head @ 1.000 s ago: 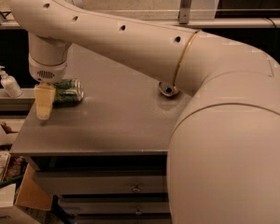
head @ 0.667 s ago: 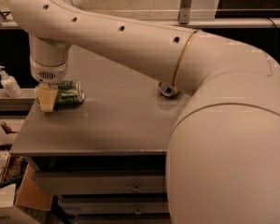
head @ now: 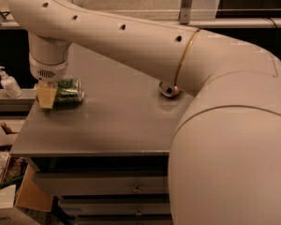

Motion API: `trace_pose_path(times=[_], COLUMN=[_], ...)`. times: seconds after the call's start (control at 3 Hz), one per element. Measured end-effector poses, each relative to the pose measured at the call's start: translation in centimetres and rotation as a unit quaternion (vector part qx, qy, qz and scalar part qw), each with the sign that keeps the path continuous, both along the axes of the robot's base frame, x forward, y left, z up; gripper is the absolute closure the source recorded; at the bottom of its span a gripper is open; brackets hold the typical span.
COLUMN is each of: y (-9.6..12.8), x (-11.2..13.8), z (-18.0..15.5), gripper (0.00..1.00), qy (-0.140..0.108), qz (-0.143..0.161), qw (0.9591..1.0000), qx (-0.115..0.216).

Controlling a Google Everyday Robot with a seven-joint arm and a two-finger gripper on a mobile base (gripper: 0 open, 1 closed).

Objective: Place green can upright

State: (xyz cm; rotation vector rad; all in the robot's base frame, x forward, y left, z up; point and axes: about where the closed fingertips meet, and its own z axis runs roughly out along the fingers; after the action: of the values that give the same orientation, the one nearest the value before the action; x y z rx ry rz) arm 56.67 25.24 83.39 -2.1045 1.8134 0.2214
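Note:
The green can (head: 69,90) lies on its side near the far left corner of the grey table (head: 112,125), its length running left to right. My gripper (head: 47,96) hangs down at a slant from the thick white arm (head: 131,36) and sits at the can's left end, covering that end from view. The can's right part, mottled green, shows beside the gripper. The can rests on the table top.
A small round silver object (head: 169,89) sits mid-table, partly hidden by my arm. A white pump bottle (head: 8,83) stands on a ledge to the left. Drawers (head: 136,189) are below the table and cardboard boxes (head: 23,196) at lower left. My arm's body fills the right side.
My gripper has mostly closed at the can's left end. The can has stayed lying in the same place.

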Motion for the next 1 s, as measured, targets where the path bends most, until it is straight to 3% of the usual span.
trace_pose_path(times=[0.33, 0.67, 1.0], y=[0.1, -0.1, -0.3], x=[1.0, 2.2, 2.9], z=[1.5, 2.9, 3.5], gripper=[1.00, 1.00, 1.00], qy=[-0.010, -0.015, -0.009], qz=[-0.008, -0.021, -0.035], qw=[0.9994, 0.9958, 0.9861], qx=[0.032, 0.087, 0.162])
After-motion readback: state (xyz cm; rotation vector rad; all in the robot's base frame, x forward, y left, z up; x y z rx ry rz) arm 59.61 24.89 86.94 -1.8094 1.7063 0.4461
